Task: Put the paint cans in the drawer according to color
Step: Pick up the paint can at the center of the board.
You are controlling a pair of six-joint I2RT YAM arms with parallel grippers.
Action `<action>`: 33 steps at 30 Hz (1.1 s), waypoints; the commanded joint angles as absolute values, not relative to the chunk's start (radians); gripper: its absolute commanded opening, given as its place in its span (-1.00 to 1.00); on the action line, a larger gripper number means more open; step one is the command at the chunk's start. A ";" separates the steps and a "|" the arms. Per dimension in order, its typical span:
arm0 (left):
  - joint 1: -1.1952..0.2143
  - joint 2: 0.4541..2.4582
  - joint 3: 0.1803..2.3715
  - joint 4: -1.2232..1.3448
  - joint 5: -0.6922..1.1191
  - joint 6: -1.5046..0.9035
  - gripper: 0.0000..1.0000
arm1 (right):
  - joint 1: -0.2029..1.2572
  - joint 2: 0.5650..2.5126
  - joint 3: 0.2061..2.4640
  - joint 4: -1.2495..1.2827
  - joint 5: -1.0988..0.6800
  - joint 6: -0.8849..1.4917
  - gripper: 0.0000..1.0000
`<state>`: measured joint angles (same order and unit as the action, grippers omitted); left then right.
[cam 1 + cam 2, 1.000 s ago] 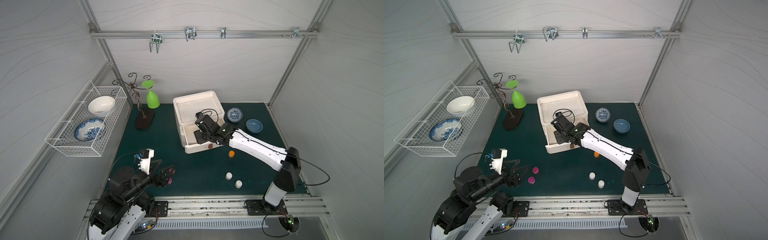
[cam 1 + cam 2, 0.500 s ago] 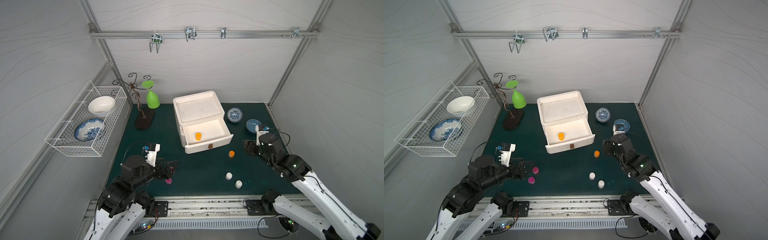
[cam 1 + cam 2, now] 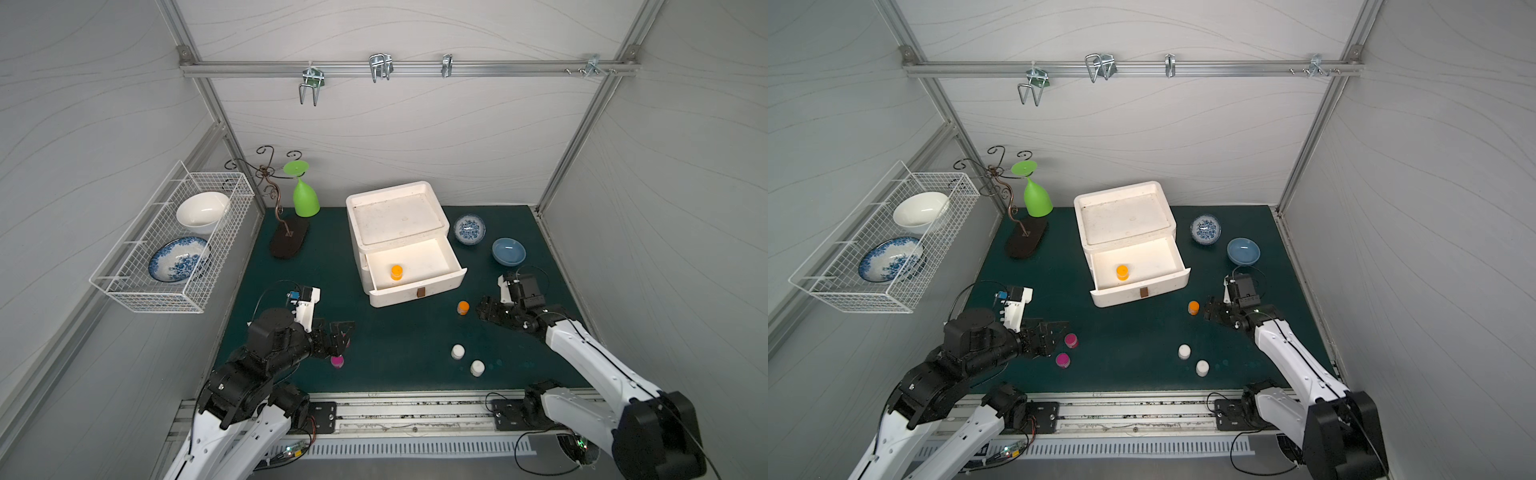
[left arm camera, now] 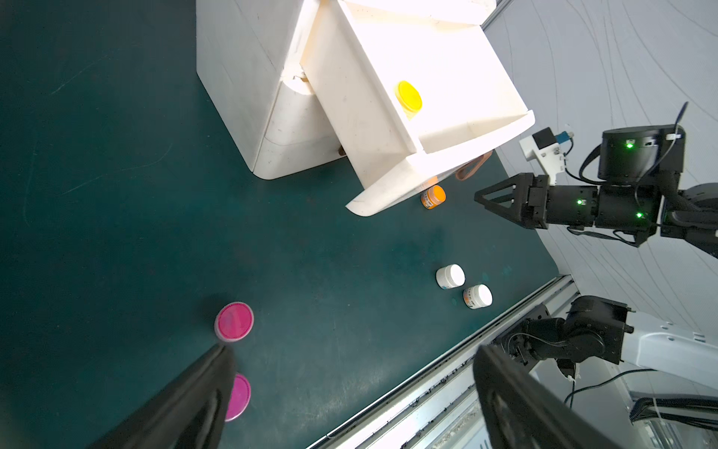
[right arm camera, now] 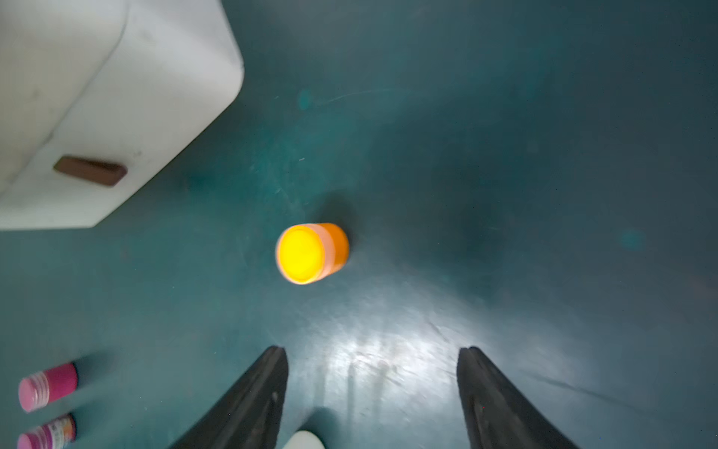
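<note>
Two orange cans [image 3: 462, 307], two white cans [image 3: 457, 351] and two magenta cans [image 3: 1062, 360] were counted.

Writing: small printed labels showed on the side of one white can [image 4: 477, 297] and one orange can [image 4: 432, 197]. The print was too small to read, and no brand was legible.

Attitude: all six stood upright, lids up, long axes vertical.

Appearance: each was a short cylinder with a round lid matching its body colour.

Location: one orange can [image 3: 397, 272] stood inside the pulled-out top drawer [image 3: 440, 286] of the white chest [image 3: 395, 216], toward the front and clear of the walls. The other stood on the table [image 3: 399, 332], just off the drawer's front corner on the right arm's side. The white cans stood near each other but apart, closer to the table's front edge. The magenta cans stood close together on the left arm's side.

Left pincer [image 4: 351, 353]: released, spread wide and empty, by the magenta cans. In the left wrist view one finger [image 4: 202, 385] overlapped a magenta lid; contact could not be determined.

Right pincer [image 5: 372, 350]: released and empty, pointed toward the orange can on the table, which stood clear ahead of the fingertips. The right wrist view was blurred.
</note>
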<state>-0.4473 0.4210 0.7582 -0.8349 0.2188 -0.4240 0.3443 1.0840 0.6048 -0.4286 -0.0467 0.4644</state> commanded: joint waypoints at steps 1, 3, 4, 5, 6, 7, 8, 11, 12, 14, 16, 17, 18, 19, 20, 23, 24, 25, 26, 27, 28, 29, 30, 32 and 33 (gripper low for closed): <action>-0.450 0.422 0.787 -0.816 0.215 -0.431 0.99 | 0.418 1.171 0.654 -0.341 0.024 0.475 0.45; -0.451 0.418 0.786 -0.817 0.213 -0.431 0.99 | 0.452 1.227 0.672 -0.329 0.065 0.482 0.45; -0.452 0.414 0.785 -0.817 0.213 -0.433 0.99 | 0.465 1.258 0.679 -0.319 0.080 0.486 0.45; -0.452 0.412 0.786 -0.816 0.210 -0.433 0.99 | 0.477 1.281 0.686 -0.316 0.095 0.488 0.45; -0.452 0.410 0.785 -0.817 0.209 -0.433 0.99 | 0.491 1.308 0.697 -0.313 0.115 0.488 0.45; -0.452 0.407 0.785 -0.817 0.208 -0.433 0.99 | 0.503 1.335 0.706 -0.310 0.134 0.488 0.45; -0.452 0.407 0.785 -0.816 0.208 -0.434 0.99 | 0.510 1.357 0.715 -0.306 0.146 0.489 0.45; -0.454 0.405 0.784 -0.817 0.209 -0.433 0.99 | 0.518 1.422 0.728 -0.279 0.153 0.495 0.44; -0.454 0.405 0.784 -0.817 0.210 -0.434 0.99 | 0.518 1.445 0.732 -0.271 0.155 0.497 0.43; -0.454 0.406 0.784 -0.816 0.214 -0.433 0.99 | 0.518 1.482 0.742 -0.265 0.163 0.499 0.42; -0.456 0.407 0.784 -0.817 0.216 -0.433 0.99 | 0.518 1.508 0.751 -0.259 0.177 0.498 0.38; -0.455 0.407 0.784 -0.816 0.216 -0.432 0.99 | 0.518 1.515 0.754 -0.260 0.186 0.496 0.35; -0.457 0.406 0.784 -0.817 0.217 -0.431 0.99 | 0.518 1.520 0.756 -0.258 0.196 0.496 0.32; -0.457 0.406 0.784 -0.817 0.216 -0.431 0.99 | 0.517 1.524 0.761 -0.262 0.207 0.496 0.28; -0.457 0.407 0.784 -0.817 0.218 -0.431 0.99 | 0.517 1.530 0.764 -0.266 0.217 0.493 0.26; -0.462 0.408 0.784 -0.816 0.219 -0.431 0.99 | 0.507 1.537 0.772 -0.278 0.227 0.489 0.11; -0.463 0.408 0.783 -0.816 0.221 -0.431 0.99 | 0.503 1.534 0.769 -0.279 0.227 0.489 0.07; -0.464 0.407 0.784 -0.816 0.221 -0.431 0.99 | 0.502 1.530 0.766 -0.279 0.228 0.490 0.02; -0.464 0.405 0.784 -0.816 0.221 -0.431 0.99 | 0.499 1.525 0.763 -0.278 0.228 0.490 -0.02; -0.465 0.405 0.784 -0.816 0.221 -0.431 0.99 | 0.496 1.520 0.757 -0.275 0.227 0.490 -0.07; -0.466 0.404 0.784 -0.817 0.221 -0.431 0.99 | 0.494 1.515 0.753 -0.273 0.223 0.489 -0.12; -0.466 0.403 0.784 -0.817 0.221 -0.431 0.99 | 0.491 1.512 0.753 -0.274 0.222 0.490 -0.22; -0.466 0.402 0.784 -0.817 0.221 -0.431 0.99 | 0.489 1.507 0.750 -0.277 0.221 0.489 -0.34; -0.466 0.402 0.783 -0.817 0.220 -0.431 0.99 | 0.484 1.494 0.747 -0.287 0.226 0.491 -0.50; -0.467 0.401 0.784 -0.816 0.219 -0.431 0.99 | 0.482 1.482 0.744 -0.294 0.234 0.494 -0.53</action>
